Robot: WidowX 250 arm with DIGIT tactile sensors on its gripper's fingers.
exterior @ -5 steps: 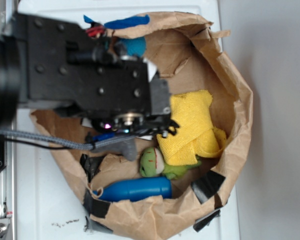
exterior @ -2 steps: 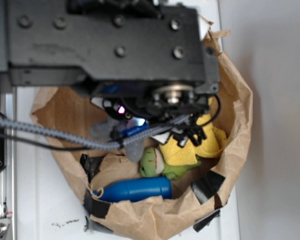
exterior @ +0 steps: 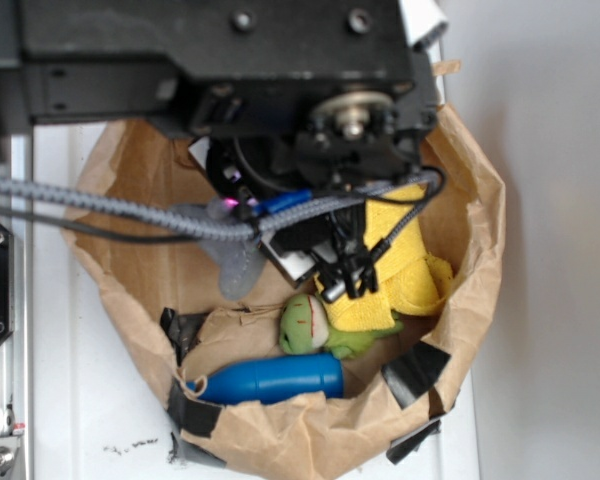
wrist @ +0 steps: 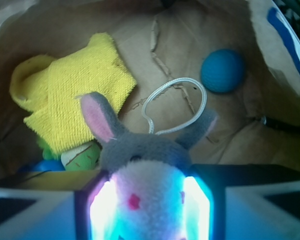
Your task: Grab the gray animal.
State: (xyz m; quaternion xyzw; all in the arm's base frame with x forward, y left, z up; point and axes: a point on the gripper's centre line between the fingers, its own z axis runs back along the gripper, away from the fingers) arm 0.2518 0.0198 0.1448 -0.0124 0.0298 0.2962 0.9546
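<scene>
The gray animal [wrist: 142, 165] is a small gray plush with pink-lined ears, a white face, a red eye and a white string loop. My gripper [wrist: 147, 202] is shut on it, the lit jaws pressing both sides of its face. In the exterior view only its gray legs and lower body show below the arm; the gripper [exterior: 280, 235] is held above the floor of the brown paper bag [exterior: 470, 250].
A yellow cloth [exterior: 400, 270] [wrist: 75, 90], a green plush with a pale face [exterior: 315, 328] [wrist: 82, 156] and a blue cylinder [exterior: 270, 380] lie in the bag. A blue ball [wrist: 222, 70] lies farther in. Black tape patches [exterior: 415, 372] line the rim.
The arm has moved up and to the right across the frame, carrying the gray animal with it; its gray legs and body have risen off the bag floor.
</scene>
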